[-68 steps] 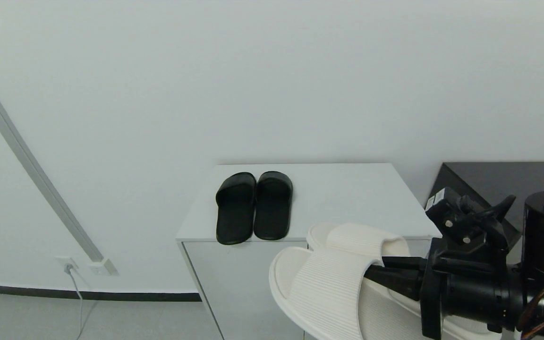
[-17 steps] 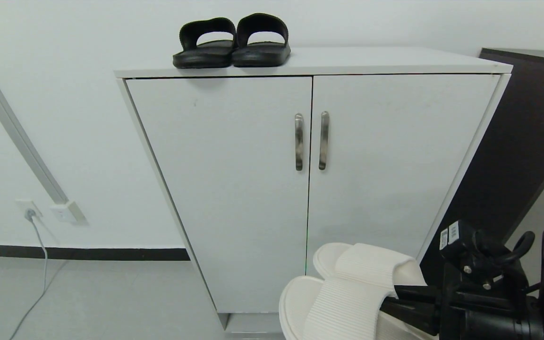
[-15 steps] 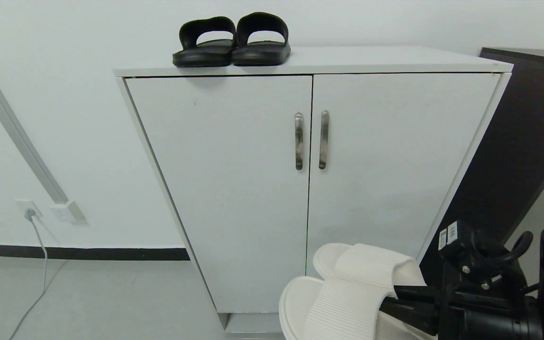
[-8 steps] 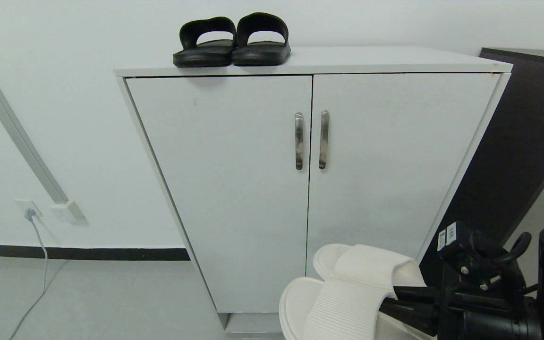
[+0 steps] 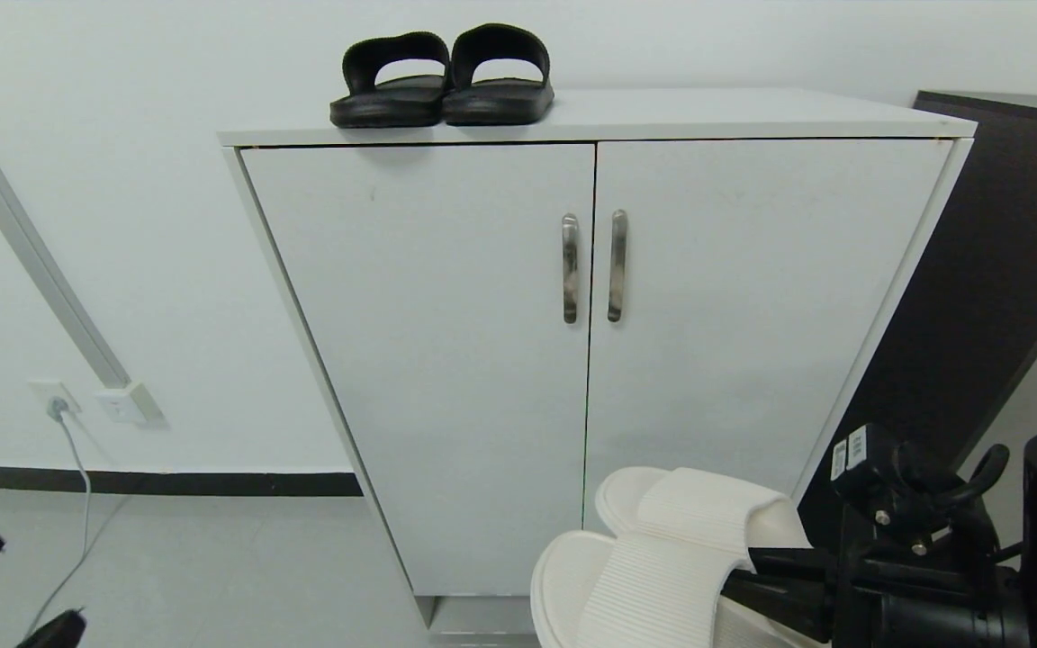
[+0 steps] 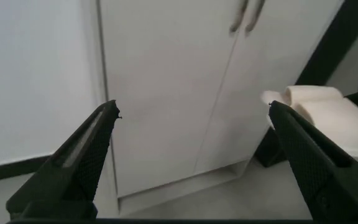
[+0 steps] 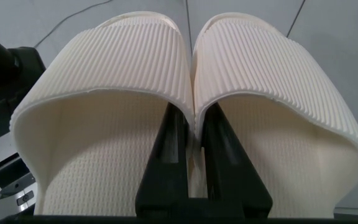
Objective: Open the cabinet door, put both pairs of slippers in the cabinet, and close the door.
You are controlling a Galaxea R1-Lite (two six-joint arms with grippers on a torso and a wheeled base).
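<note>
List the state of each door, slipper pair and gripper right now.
left cabinet door: shut
right cabinet door: shut
black slippers: side by side on the cabinet top
right gripper: shut on the white slippers
white slippers: held as a pair, low in front of the doors
left gripper: open, empty

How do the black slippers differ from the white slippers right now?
The black slippers are smooth-strapped; the white slippers have ribbed straps. The black slippers rest on top of the cabinet; the white slippers hang low in front of it, pinched in the right gripper. Both pairs lie side by side, outside the shut cabinet.
</note>
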